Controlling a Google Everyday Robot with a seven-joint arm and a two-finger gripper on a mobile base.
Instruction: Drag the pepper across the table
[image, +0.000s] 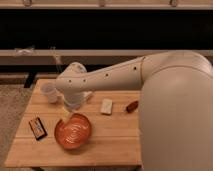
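With the gripper (71, 104) hanging at the bowl's (57, 135) far rim, its opening impossible to tell, look well to its right for the pepper (132, 106), on the table (115, 141) just past the block (106, 106). Swing over the block, descend onto the pepper, press lightly, drag slowly

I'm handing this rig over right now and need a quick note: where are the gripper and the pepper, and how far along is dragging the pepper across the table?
Gripper: over the left-middle of the table, between the white cup and the far rim of the orange bowl. It holds nothing that I can see.
Pepper: lying near the table's right side, just right of the beige block, well apart from the gripper.
Done: no contact with the pepper yet.
Left: move the gripper right, past the block, down to the pepper, then drag it across the table.
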